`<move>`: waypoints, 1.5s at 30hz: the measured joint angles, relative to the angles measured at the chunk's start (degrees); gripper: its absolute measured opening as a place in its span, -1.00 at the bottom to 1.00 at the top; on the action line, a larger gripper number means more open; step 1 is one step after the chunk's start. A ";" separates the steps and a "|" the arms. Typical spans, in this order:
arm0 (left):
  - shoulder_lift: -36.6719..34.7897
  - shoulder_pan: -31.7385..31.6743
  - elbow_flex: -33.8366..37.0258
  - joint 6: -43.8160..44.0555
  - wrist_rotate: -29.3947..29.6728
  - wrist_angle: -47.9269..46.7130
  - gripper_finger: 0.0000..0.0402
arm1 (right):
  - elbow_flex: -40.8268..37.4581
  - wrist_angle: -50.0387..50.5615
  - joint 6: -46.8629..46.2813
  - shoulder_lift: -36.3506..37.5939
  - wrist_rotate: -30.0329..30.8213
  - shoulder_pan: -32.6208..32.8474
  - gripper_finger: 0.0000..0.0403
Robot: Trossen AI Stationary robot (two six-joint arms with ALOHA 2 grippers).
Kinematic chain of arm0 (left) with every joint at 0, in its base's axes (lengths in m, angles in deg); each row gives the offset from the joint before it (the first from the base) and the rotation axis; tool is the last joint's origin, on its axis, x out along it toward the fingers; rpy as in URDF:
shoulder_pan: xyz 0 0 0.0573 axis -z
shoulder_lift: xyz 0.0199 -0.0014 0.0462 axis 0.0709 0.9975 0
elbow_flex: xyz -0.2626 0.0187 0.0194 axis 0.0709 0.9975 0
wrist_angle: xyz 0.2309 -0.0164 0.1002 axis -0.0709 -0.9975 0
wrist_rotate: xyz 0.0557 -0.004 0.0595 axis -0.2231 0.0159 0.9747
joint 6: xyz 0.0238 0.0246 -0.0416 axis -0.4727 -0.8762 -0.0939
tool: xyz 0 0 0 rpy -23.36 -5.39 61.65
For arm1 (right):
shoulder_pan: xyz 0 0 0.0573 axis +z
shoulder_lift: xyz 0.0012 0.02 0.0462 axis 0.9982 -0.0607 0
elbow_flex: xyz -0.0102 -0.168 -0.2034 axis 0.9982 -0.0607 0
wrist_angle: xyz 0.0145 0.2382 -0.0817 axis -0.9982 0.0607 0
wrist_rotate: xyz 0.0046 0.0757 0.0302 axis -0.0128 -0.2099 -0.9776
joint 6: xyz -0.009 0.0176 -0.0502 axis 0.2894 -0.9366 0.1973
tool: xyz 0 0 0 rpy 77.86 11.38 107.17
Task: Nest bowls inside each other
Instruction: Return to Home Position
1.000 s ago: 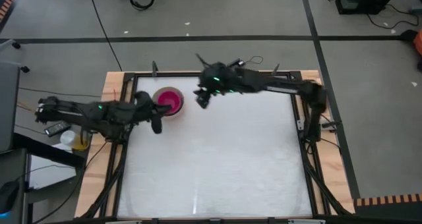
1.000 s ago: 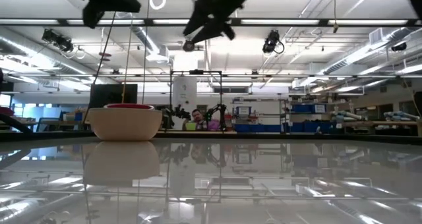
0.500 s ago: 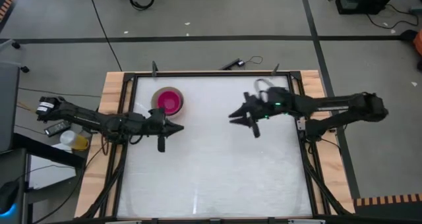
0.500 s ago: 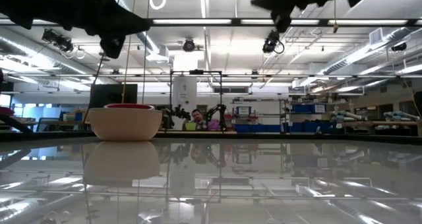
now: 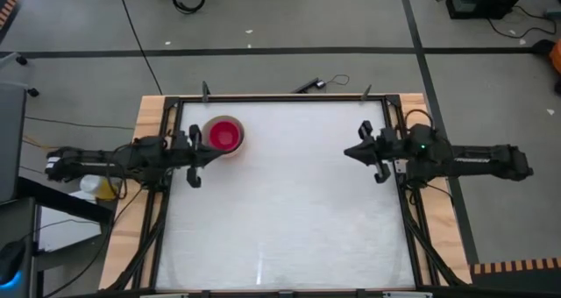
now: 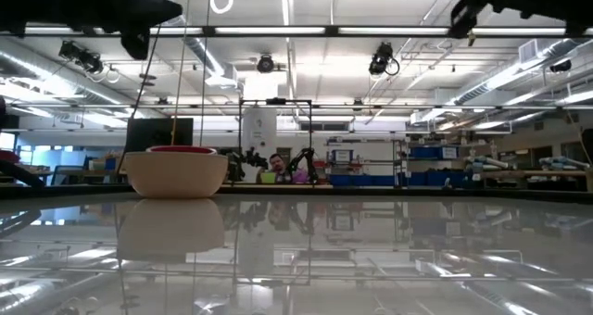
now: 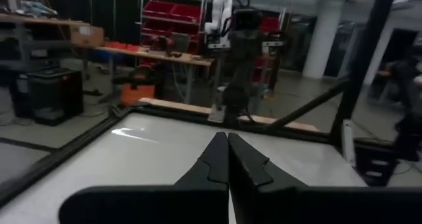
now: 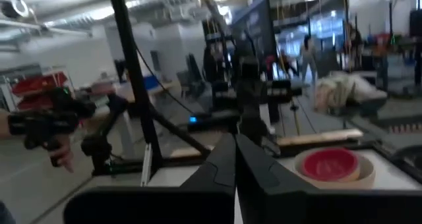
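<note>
A stack of nested bowls (image 5: pixel 224 136) stands on its base at the table's far left. From above the red-magenta inside shows. From the side the outer bowl (image 6: pixel 176 173) is beige with a red rim above it. The right wrist view shows the stack (image 8: pixel 333 166) too. My left gripper (image 5: pixel 214 152) is shut and level, just near of the stack at the left edge, clear of it. My right gripper (image 5: pixel 349 152) is shut and level at the right edge, pointing across the table. The wrist views show both the left gripper (image 7: pixel 227 145) and the right gripper (image 8: pixel 234 145) with fingers together and nothing between them.
The white tabletop (image 5: pixel 289 210) stretches between the two arms inside a black frame (image 5: pixel 396 123). A yellow object (image 5: pixel 106 189) sits off the table at the left. A person (image 6: pixel 275 165) is in the room far beyond the table.
My right gripper has drawn back from beside the bowls across the table to its right edge, rising, levelling out and shutting. My left gripper has pulled back toward the left edge and come down. The bowl stack has stayed where it was.
</note>
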 joint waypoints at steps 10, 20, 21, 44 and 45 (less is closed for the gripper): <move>-4.37 0.00 14.86 5.12 -0.96 15.52 -1.00 | -6.02 -1.38 -0.63 9.13 2.02 0.63 -0.99; -10.17 0.00 9.52 -2.36 -1.56 -1.45 -1.00 | -14.97 -3.59 -4.02 17.01 3.50 2.07 -1.00; -11.69 0.00 8.11 -2.48 -1.57 -7.06 -1.00 | -15.46 -3.54 -4.06 17.75 3.52 2.18 -1.00; -23.75 0.00 17.68 -0.36 -2.46 -8.44 -1.00 | -21.03 3.68 -0.60 30.79 1.92 1.65 -1.00; -23.83 0.00 17.68 -0.99 -2.46 -7.98 -1.00 | -21.03 3.46 -0.59 30.87 1.84 1.74 -1.00</move>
